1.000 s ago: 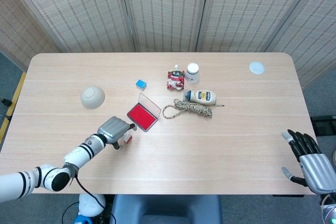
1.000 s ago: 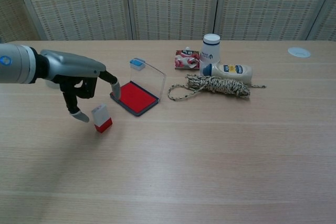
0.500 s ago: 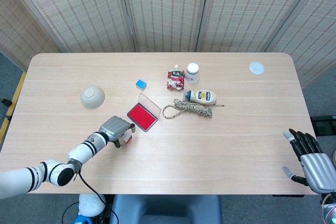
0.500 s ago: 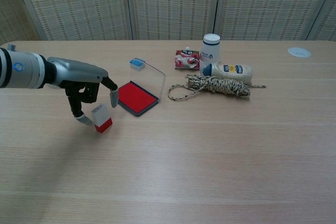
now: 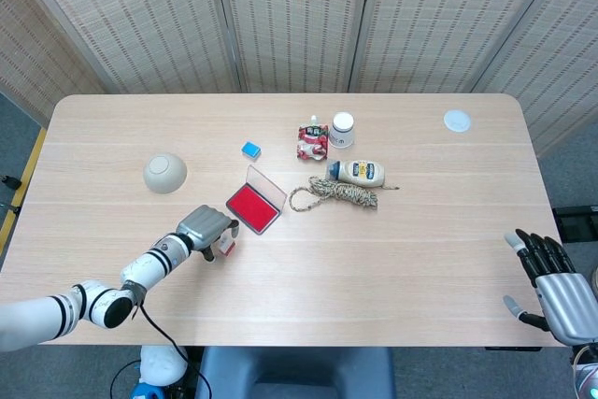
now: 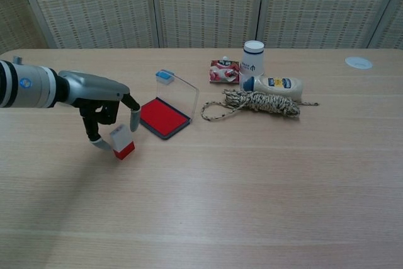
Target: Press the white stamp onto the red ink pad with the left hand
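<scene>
The left hand (image 6: pixel 104 106) is hanging over the white stamp (image 6: pixel 121 141), its fingers spread around the stamp and curling down, one fingertip low on the stamp's left and another on its right toward the pad. Whether either is touching the stamp, I cannot tell; nothing is being lifted yet. The stamp is standing on the table (image 6: pixel 252 187), upright on its red base, just beside the near corner of the open red ink pad (image 6: pixel 164 117).

The risk is a closing finger nudging the upright stamp and tipping it flat, or pushing it into the pad's raised clear lid and shifting the pad. A grip too near the top could also let it swing out when lifted.

Against the earlier frames, the hand is sitting lower and closer around the stamp, with its fingers drawing in; the stamp and pad are lying as before.

Far right in the head view, the right hand (image 5: pixel 553 289) is idling with fingers apart, holding nothing.
</scene>
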